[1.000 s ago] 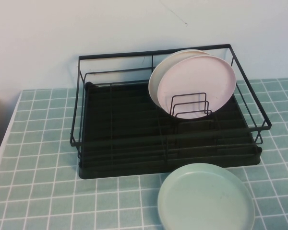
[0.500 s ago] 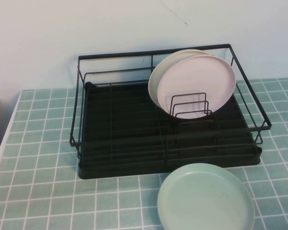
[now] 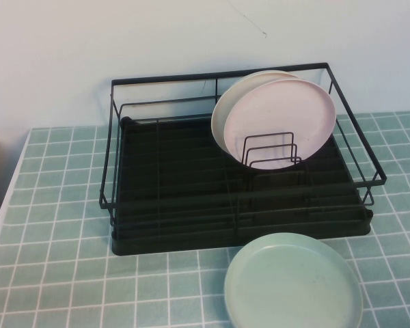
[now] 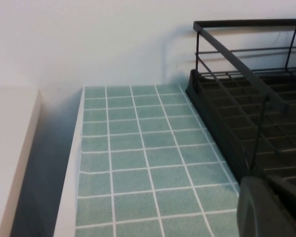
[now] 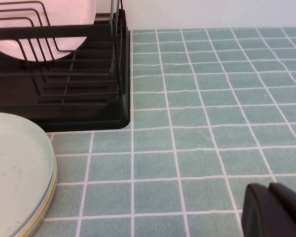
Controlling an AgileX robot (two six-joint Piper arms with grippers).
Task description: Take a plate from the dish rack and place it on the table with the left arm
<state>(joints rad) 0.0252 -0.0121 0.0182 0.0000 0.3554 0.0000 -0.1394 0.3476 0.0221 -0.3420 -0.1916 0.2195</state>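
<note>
The mint-green plate point(image 3: 293, 281) lay flat on the tiled table point(image 3: 55, 205), just in front of the near right corner of the dish rack point(image 3: 171, 178), its far rim close to the rack's black base and apart from both arms. In the right wrist view the same plate point(image 5: 15, 173) showed beside the rack's corner point(image 5: 89, 103). Inside the rack, a pink plate point(image 3: 281, 121) stood on edge, leaning among the small wire dividers point(image 3: 270, 150), with a paler plate point(image 3: 227, 109) upright directly behind it and largely covered by it.

The left gripper point(image 4: 271, 210) appeared only as a dark blurred shape in its own wrist view, hanging over the table point(image 4: 138, 163) beside the rack's left end point(image 4: 246, 98); its claw was clenched and empty. The right gripper point(image 5: 276, 210) likewise showed only as a dark edge above bare tiles to the right of the rack, its claw shut and empty.
</note>
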